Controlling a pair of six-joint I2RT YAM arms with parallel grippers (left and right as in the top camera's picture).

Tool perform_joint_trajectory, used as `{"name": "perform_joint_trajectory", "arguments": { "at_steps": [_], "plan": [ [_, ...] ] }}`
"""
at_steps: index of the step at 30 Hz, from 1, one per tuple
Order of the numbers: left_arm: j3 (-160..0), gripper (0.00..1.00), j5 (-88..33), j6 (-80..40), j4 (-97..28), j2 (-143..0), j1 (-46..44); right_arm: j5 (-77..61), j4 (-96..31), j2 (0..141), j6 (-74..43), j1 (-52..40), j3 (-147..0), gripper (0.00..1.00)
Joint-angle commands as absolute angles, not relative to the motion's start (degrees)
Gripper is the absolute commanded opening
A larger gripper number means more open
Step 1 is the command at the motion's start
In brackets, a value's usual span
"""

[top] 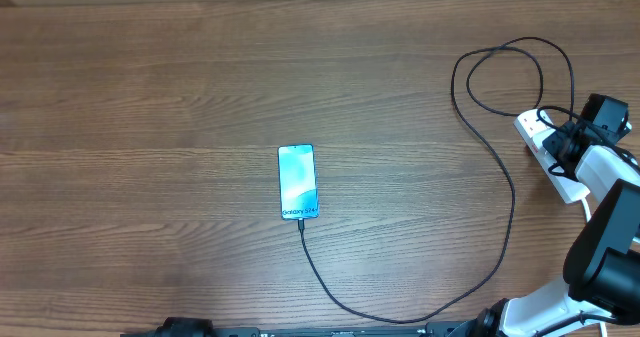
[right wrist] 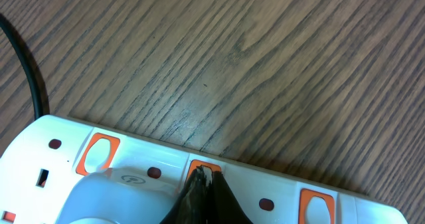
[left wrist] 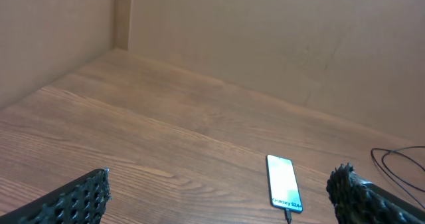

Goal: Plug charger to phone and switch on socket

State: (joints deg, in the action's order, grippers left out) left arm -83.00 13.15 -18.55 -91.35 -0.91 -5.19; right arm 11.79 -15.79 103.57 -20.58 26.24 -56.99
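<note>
Reading "Galaxy S24+" on the phone mid-table, charger sitting in its near end. Touching an orange switch on the socket, at right, with right gripper closed, empty. Holding left gripper wide open, empty.

You have soft, even light from above; the table shows almost no shadows. The phone screen glows and its lettering is hard to read from overhead. Close to the lens, the left gripper fingers are blurred. In the right wrist view the socket looks sharp, a little overexposed.
</note>
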Motion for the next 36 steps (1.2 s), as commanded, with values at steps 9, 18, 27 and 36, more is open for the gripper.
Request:
{"name": "perform_joint_trajectory", "arguments": {
  "at_steps": [9,18,27,36],
  "plan": [
    [-83.0,1.00,14.1,-19.3,-91.5,-0.3,-4.8,3.6,-18.1,105.7,-19.6,25.1,-56.2,0.04],
    [-83.0,1.00,14.1,-19.3,-91.5,-0.3,-4.8,2.4,-18.6,105.8,-19.6,25.1,-56.2,0.04],
    [-83.0,1.00,14.1,-19.3,-91.5,-0.3,-4.8,2.4,-20.2,105.8,-19.6,25.1,-56.2,0.04],
    [-83.0,1.00,14.1,-19.3,-91.6,-0.3,-4.8,3.9,-25.5,105.8,-20.7,25.1,-56.2,0.04]
  ]
}}
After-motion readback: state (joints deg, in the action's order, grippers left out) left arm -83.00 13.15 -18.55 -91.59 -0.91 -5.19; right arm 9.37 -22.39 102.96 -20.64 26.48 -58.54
